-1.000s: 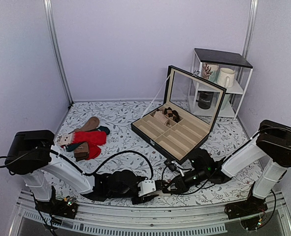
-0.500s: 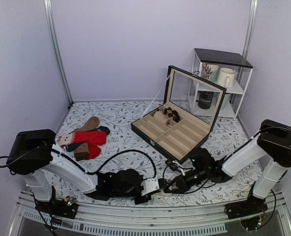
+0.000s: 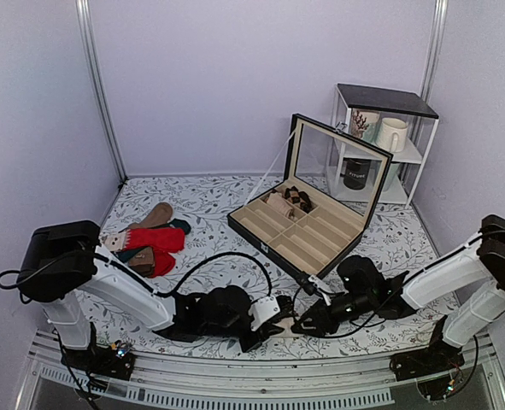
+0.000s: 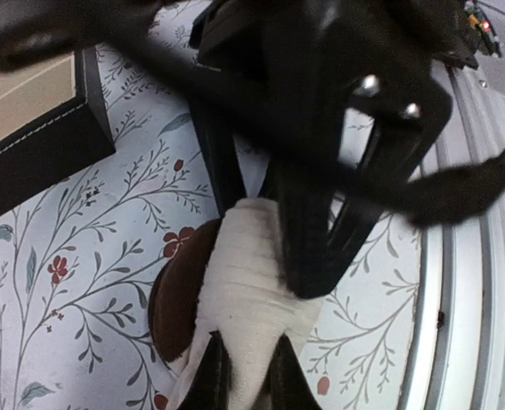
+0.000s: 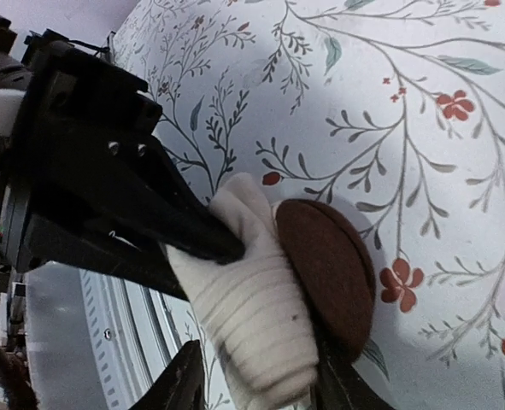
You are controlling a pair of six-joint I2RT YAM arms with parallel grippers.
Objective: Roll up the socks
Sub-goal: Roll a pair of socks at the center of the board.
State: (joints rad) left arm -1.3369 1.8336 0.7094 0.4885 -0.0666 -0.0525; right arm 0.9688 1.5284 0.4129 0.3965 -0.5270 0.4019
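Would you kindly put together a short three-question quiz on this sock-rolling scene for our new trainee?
1. True or false: the cream knit sock bundle with the dark brown end lies inside the black compartment case.
2. Which end effector grips the bundle? A: left only. B: right only. C: both.
3. Fill in: in the top view, the bright red socks lie to the ____ of the case.

Key:
1. False; it is on the patterned cloth, outside the case.
2. A; only the left end effector pinches it.
3. Left.

Open case [image 3: 308, 243] behind socks [image 4: 248, 290], rail [image 3: 261, 373] in front
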